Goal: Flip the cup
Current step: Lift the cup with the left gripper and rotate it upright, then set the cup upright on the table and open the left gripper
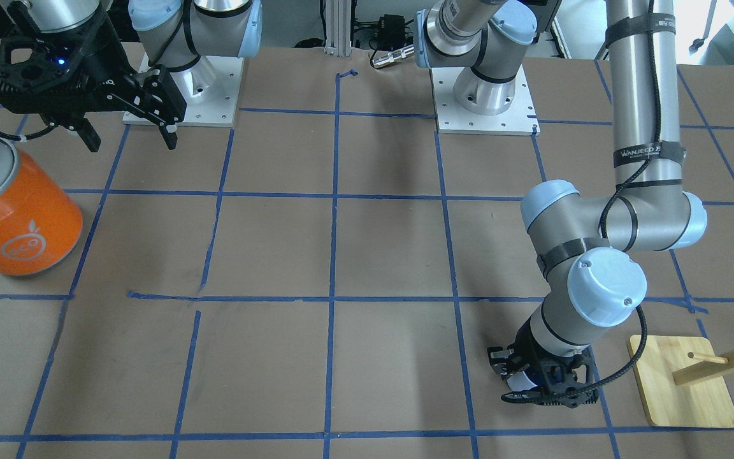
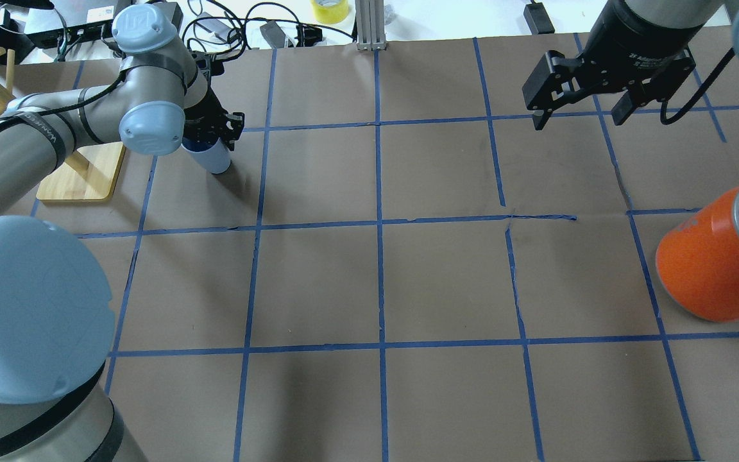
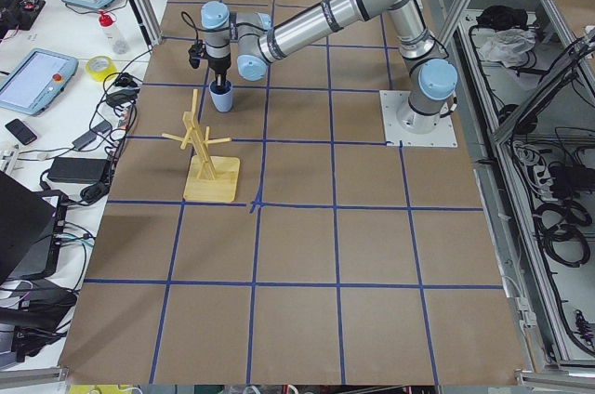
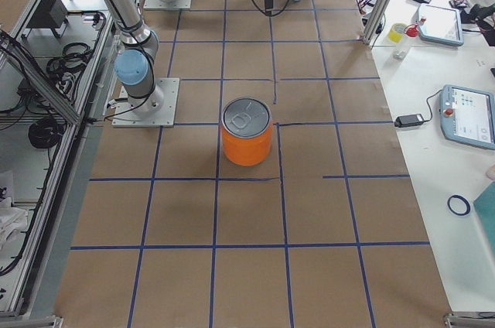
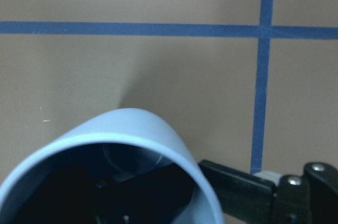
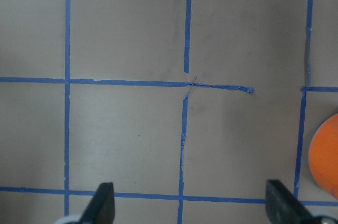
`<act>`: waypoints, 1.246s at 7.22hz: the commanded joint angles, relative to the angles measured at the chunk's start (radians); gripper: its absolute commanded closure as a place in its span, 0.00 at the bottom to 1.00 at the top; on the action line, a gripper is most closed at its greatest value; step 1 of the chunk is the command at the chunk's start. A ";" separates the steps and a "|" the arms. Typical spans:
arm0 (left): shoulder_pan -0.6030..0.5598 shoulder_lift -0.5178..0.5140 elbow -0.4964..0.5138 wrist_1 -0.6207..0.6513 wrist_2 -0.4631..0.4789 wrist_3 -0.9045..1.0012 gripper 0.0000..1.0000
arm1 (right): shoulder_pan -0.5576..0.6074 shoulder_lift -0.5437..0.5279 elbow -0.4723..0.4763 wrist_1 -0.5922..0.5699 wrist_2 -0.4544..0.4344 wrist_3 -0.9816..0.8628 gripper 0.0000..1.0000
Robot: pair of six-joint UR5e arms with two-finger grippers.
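Note:
The cup (image 2: 214,158) is a small pale blue tumbler standing mouth up on the brown table, near the far left in the overhead view. It also shows in the front-facing view (image 1: 521,383) and the exterior left view (image 3: 221,98). My left gripper (image 2: 213,136) reaches down from above and is shut on the cup's rim. The left wrist view shows the cup (image 5: 138,138) with one finger inside its dark interior and the other finger (image 5: 237,188) outside the wall. My right gripper (image 2: 581,117) is open and empty, above the table's far right, well away from the cup.
A large orange can (image 2: 713,266) with a silver top stands at the right edge. A wooden peg rack on a pale board (image 2: 81,181) stands just left of the cup, close to the left arm's wrist. Blue tape lines grid the brown table (image 2: 382,282).

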 commanded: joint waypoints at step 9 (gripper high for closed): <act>-0.015 0.453 0.128 -0.668 0.092 -0.029 0.00 | 0.003 -0.040 -0.009 -0.004 -0.016 -0.122 0.00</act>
